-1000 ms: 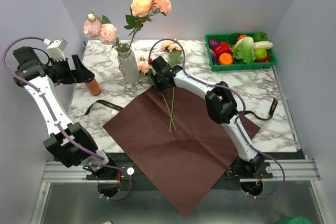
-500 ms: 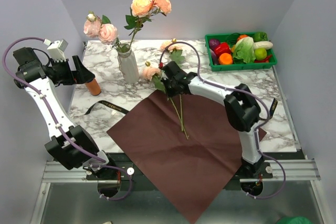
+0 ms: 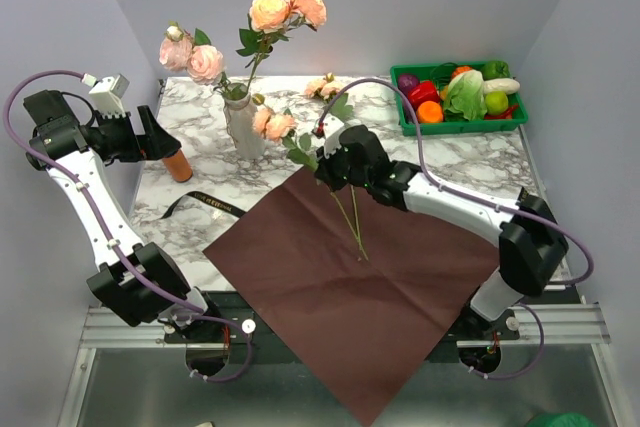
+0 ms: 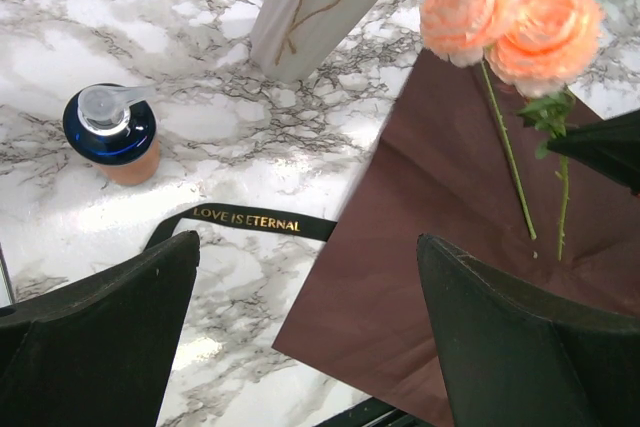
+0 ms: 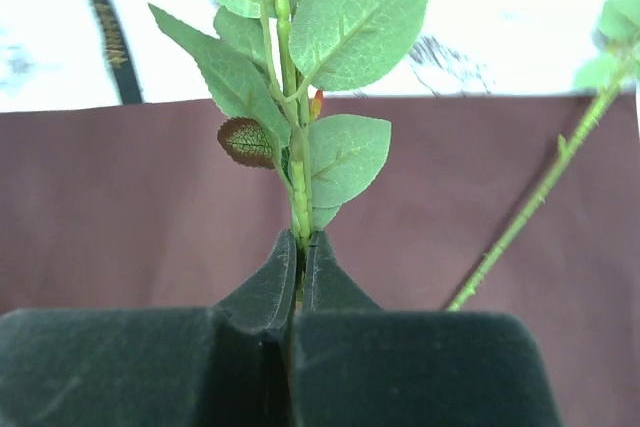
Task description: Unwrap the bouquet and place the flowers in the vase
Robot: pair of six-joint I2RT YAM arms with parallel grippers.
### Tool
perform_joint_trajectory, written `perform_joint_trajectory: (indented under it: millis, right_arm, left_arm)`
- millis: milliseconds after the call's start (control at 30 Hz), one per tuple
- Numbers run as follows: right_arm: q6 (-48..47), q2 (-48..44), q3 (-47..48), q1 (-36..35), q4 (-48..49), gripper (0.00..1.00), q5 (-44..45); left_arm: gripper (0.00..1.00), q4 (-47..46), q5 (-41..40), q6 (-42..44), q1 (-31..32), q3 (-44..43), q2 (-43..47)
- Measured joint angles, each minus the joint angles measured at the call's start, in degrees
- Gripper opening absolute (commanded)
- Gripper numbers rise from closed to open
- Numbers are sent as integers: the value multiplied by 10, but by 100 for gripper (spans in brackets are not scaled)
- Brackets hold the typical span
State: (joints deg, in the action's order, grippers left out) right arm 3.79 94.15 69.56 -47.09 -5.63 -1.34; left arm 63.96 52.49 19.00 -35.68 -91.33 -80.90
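The white ribbed vase (image 3: 243, 129) (image 4: 318, 2) stands at the back left with several peach roses (image 3: 275, 10) in it. My right gripper (image 3: 330, 169) (image 5: 300, 244) is shut on a leafy green stem (image 5: 297, 182). Its two peach blossoms (image 3: 272, 124) (image 4: 510, 25) hang just right of the vase, and a second thin stem (image 5: 540, 192) lies on the paper below. The bouquet's dark red paper (image 3: 350, 277) lies unfolded and flat. One more rose (image 3: 325, 87) lies on the marble behind. My left gripper (image 3: 160, 140) (image 4: 310, 327) is open and empty, by the left wall.
A small orange bottle (image 3: 177, 162) (image 4: 112, 132) stands right under my left gripper. A black ribbon (image 3: 200, 202) (image 4: 245, 220) lies left of the paper, and its other end shows to the right. A green crate of vegetables (image 3: 460, 97) sits at the back right.
My right gripper closed on the stem and lifted the roses off the paper. The blossoms rose toward the vase while the right arm's elbow swung out to the right. The left arm stayed put.
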Motion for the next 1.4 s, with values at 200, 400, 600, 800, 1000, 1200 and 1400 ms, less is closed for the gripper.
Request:
perform_joint_trajectory:
  millis: [200,400,600,800,1000,1200,1400]
  right_arm:
    - [-62,-80,-20,-43,78,1,-6]
    - [-100,-112,45,-61,151,1,-30]
    - [-127,-101,83,-61,349,1,-59]
    - [-151,32,243,-62,517,1,-68]
    - [-183,169,343,-62,646,1,-76]
    - [-193,259,422,-62,662,1,-80]
    - [-206,303,480,-57,661,1,-80]
  left_arm:
    - [99,0,0,-3,0,-1,0]
    - [99,0,0,-4,0,-4,0]
    - [99,0,0,-6,0,-12,0]
    - [99,1,0,-6,0,-14,-1]
    - [99,3,0,-2,0,-16,-10]
    - [99,21,0,15,0,-31,-29]
    - [99,31,0,27,0,-52,-37]
